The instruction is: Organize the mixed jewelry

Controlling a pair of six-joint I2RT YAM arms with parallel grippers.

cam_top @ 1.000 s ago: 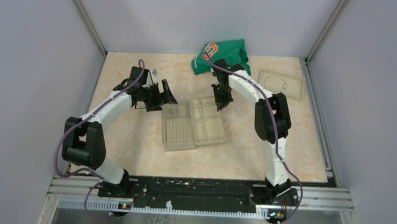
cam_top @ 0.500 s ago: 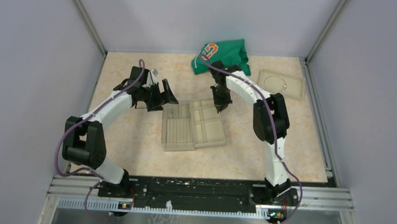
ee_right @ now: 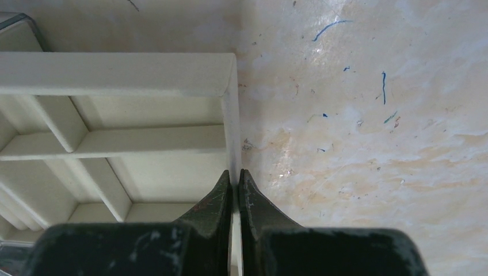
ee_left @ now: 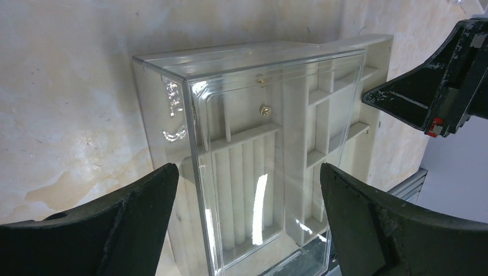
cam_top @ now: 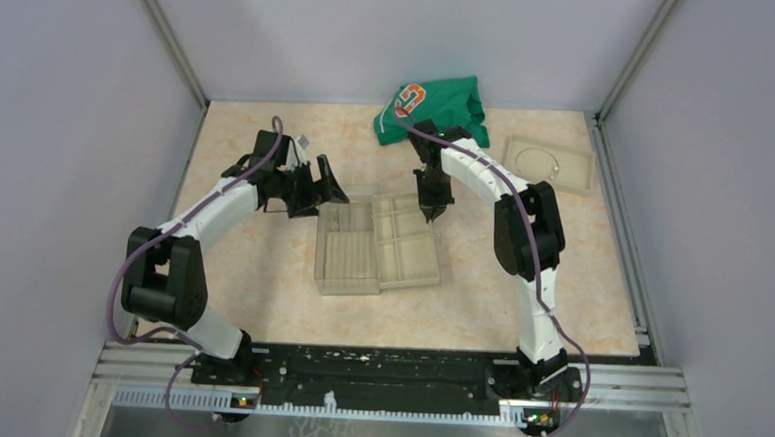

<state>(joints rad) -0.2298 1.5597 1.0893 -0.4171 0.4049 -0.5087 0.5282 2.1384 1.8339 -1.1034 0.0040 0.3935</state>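
Observation:
A thin silvery wire hoop [cam_top: 539,162] lies in a beige tray [cam_top: 576,176] at the back right. Two tiny brass-coloured pieces [ee_left: 265,110] show through the clear plastic box [ee_left: 172,98] in the left wrist view. The clear box [cam_top: 347,251] and a beige compartmented tray [cam_top: 409,265] sit side by side mid-table. My left gripper [cam_top: 321,189] is open and empty at the box's far left corner; its jaws [ee_left: 247,172] straddle the box's end. My right gripper [cam_top: 432,209] is shut on the compartmented tray's outer wall [ee_right: 229,103], pinched between the fingertips of that gripper [ee_right: 235,173].
A crumpled green cloth [cam_top: 434,106] with orange print lies at the back centre, just behind my right arm. Grey walls close the table on three sides. A black rail [cam_top: 376,368] with the arm bases runs along the near edge.
My right gripper has barely moved, still shut on the tray's wall. The left arm, the box and the hoop have not moved.

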